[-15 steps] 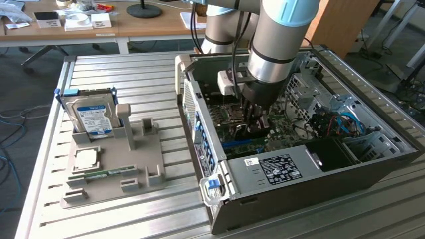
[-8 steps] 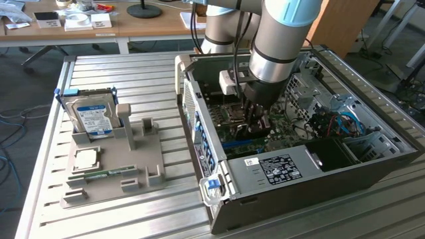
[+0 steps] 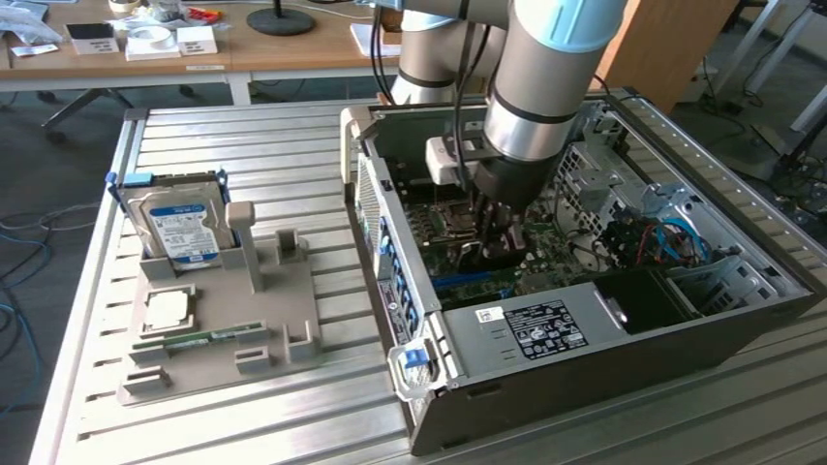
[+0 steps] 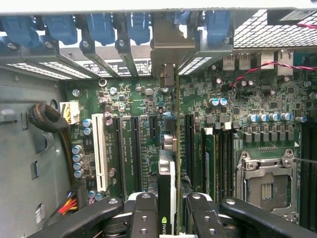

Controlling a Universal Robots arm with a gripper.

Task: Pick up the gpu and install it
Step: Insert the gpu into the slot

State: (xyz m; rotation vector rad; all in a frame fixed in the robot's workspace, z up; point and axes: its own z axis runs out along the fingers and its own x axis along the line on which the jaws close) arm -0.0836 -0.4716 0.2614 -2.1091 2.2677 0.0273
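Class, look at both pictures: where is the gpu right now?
The gpu is gripped edge-on in the pincer, inside the open computer case at the exterior view's right, just above the motherboard's expansion slots.

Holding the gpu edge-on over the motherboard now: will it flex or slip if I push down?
The gpu looks like a thin rigid board, so probably stiff edgewise. Held in the tool by its flat faces, it might slide. Its metal bracket likely adds stiffness.

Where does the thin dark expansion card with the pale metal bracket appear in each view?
Exterior view: the thin dark gpu card hangs under the gripper, low over the green motherboard inside the open grey computer case.
Wrist view: the card stands edge-on between the black gripper fingers, its bracket reaching the rear slot openings.
Shared landmark: the green motherboard.
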